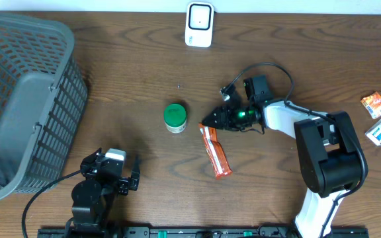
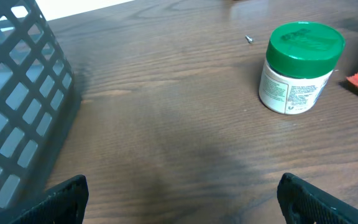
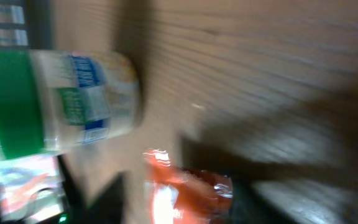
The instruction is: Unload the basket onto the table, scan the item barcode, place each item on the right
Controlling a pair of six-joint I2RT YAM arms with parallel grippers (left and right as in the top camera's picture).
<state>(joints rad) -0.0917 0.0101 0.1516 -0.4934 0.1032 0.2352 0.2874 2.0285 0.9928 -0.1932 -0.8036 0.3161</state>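
Right now the orange snack packet lies flat on the bench, just right of centre in the overhead view, slanting from upper left to lower right. The right gripper sits at the packet's upper end, touching it or nearly so. The wrist view is smeared, so I cannot tell whether its jaws have pinched the foil or merely stand around it. The left gripper hangs low in the lower left of the overhead view, jaws wide and holding nothing. A green-lidded jar stands just left of the packet's top end, apart from it. The white scanner sits at the top edge, well apart from both.

To my eye the packet is light, thin and crinkly, likely to flop and slip. A pinch on the crimped end seam looks the safest hold, as it leaves the printed face free to turn toward the scanner. Squeezing the middle could crush what is inside.
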